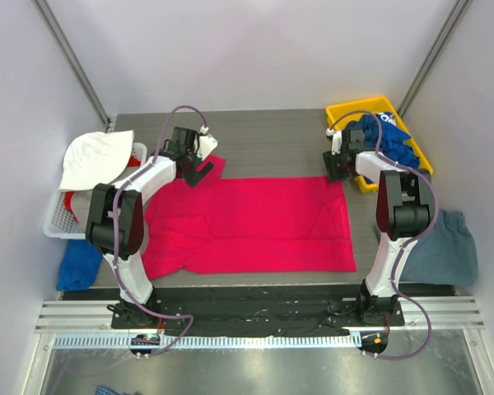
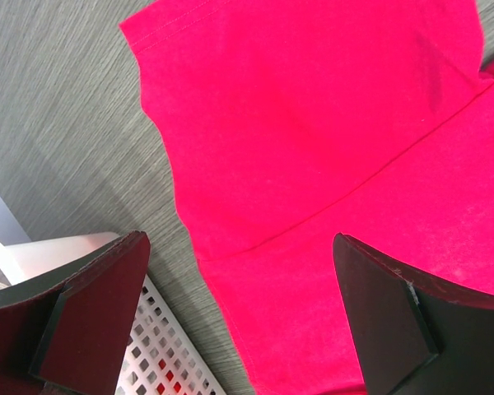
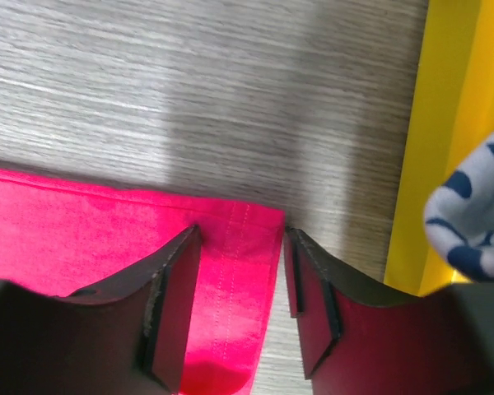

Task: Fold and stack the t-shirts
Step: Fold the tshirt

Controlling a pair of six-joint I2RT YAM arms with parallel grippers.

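One bright pink-red t-shirt (image 1: 255,222), soft knit with a stitched hem, lies spread flat on the grey wood-grain table (image 1: 272,136), left gripper (image 2: 239,243) gaping wide above its sleeve, right gripper (image 3: 241,239) part-open, straddling the far hem corner unpinched.

yellow bin (image 1: 346,109): far right corner of the table (image 1: 272,144)
white basket (image 1: 58,217): at the table's left edge
metal rail (image 1: 255,317): along the near edge

Overhead from behind, wrist views close, downward — all share red t-shirt (image 1: 255,222)
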